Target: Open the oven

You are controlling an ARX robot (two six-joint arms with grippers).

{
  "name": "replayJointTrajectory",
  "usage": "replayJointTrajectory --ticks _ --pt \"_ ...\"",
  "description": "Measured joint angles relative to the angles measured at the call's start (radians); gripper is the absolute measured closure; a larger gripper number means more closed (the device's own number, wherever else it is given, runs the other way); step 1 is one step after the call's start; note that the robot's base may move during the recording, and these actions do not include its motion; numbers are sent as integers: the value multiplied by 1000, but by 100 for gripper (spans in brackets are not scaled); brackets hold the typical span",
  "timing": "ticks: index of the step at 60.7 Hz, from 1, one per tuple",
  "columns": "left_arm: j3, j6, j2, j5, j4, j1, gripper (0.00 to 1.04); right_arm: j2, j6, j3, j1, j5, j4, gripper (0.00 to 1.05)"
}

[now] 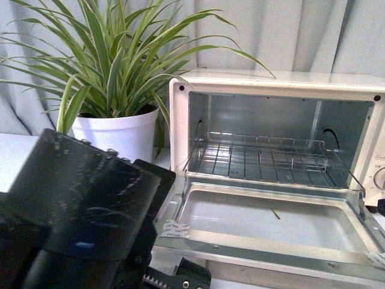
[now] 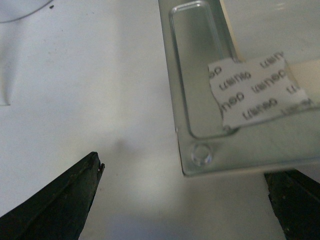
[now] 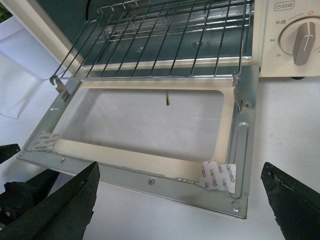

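Observation:
The cream-white oven [image 1: 180, 114] stands on the white table with its glass door [image 1: 264, 220] dropped flat open. The wire rack [image 1: 264, 158] and shiny interior show. My left gripper [image 2: 185, 200] is open, its fingers [image 2: 60, 200] either side of the door's near left corner [image 2: 200, 155], not touching it. The left arm's black body [image 1: 78, 205] fills the lower left of the front view. My right gripper [image 3: 182, 200] is open above the door's front edge [image 3: 150, 177]; the right wrist view shows the door [image 3: 145, 125], the rack [image 3: 165, 40] and a knob [image 3: 302, 42].
A spider plant in a white pot [image 1: 117, 135] stands left of the oven. A grey curtain [image 1: 301, 36] hangs behind. White stickers [image 2: 255, 90] [image 3: 217, 175] are on the door's corners. A small sliver [image 3: 168, 99] lies on the door glass.

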Motion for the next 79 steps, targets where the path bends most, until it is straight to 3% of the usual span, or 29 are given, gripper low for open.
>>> replayJointTrajectory --ticks 23,38,50,60,68,79 --pt "-172 2 -400 -8 -42 -82 7 -230 -12 -84 -64 -125 -136 9" --pt "-293 -32 -690 -103 -42 -81 7 -426 -21 -187 -161 -216 -217 9" --pt "-410 -86 -969 -134 -160 -3 7 -530 -31 -248 -217 -269 -274 9" --pt "-479 -154 -1175 -145 -304 76 7 -655 -35 -271 -201 -264 -341 9" --pt "-512 -209 -1323 -183 -422 100 7 -769 -25 -299 -129 -217 -388 9" --pt "-531 -244 -1393 -200 -446 112 7 -816 -2 -307 -97 -195 -386 9"
